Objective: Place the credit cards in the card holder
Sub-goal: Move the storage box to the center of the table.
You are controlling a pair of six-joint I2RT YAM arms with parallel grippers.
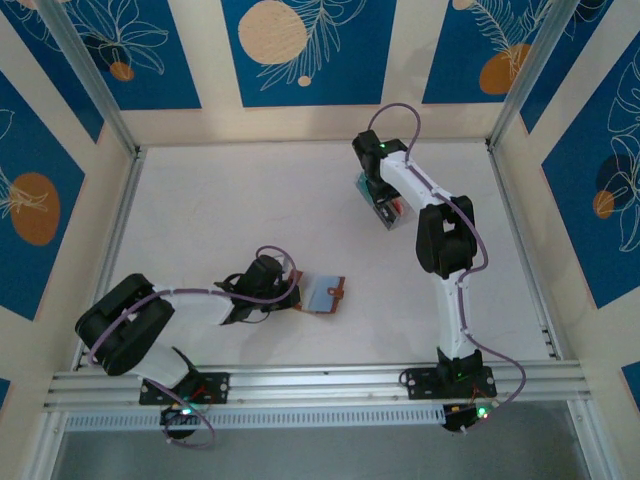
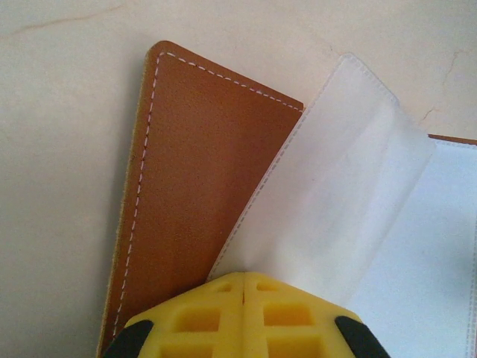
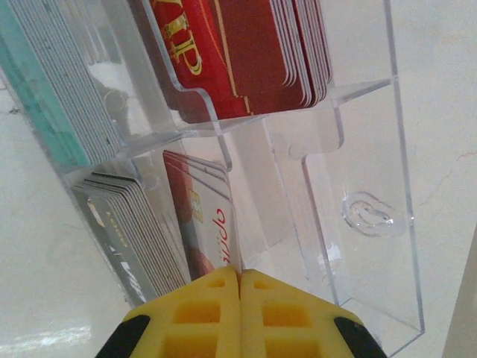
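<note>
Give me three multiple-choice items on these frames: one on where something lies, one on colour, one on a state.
1. The open card holder lies:
A) against the far wall
B) beside the left gripper
C) under the right arm's base

2. The credit cards in the clear tray are:
A) red, teal and dark
B) all blue
C) yellow and white

3. The left gripper is:
A) wide open
B) shut on a teal card
C) shut on the holder's clear sleeve

Answers:
1 B: the top view shows it at that gripper's tip.
2 A: the right wrist view shows stacks in those three colours.
3 C: the fingers meet, with the sleeve raised and running in between them.
</note>
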